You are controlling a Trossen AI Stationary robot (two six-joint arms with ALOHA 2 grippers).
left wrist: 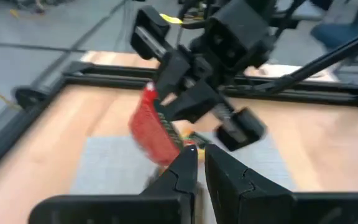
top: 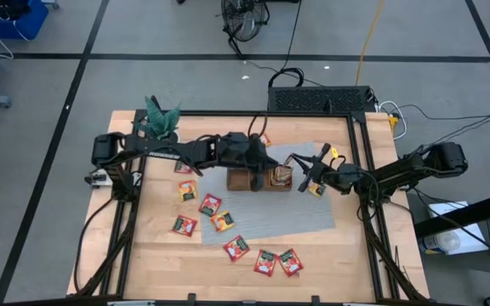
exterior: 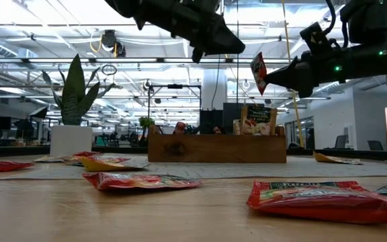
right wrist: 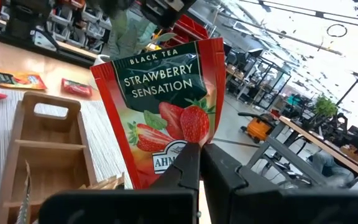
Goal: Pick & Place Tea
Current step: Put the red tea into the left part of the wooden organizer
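The right pincer is clamped on the lower edge of a red strawberry tea sachet, which stands upright above its fingertips, lifted clear of the surface. In the high view this pincer sits just beside the wooden compartment tray, on the side nearer the right arm's base. The low view shows the held sachet hanging in the air above the tray, well off the wood.

The left pincer hovers over the same tray with its fingers nearly together and nothing between them; its own camera looks across at the right pincer and the red sachet.

Only the right wrist view lets the label be read: "Black Tea, Strawberry Sensation". It also shows the tray's compartments, with paper-like sachets standing in the nearest one. The high view alone gives the spread of the loose sachets lying flat on the grey mat and the bare wooden surface, mostly to the left and front of the tray. The low view shows several of them lying flat in the foreground.
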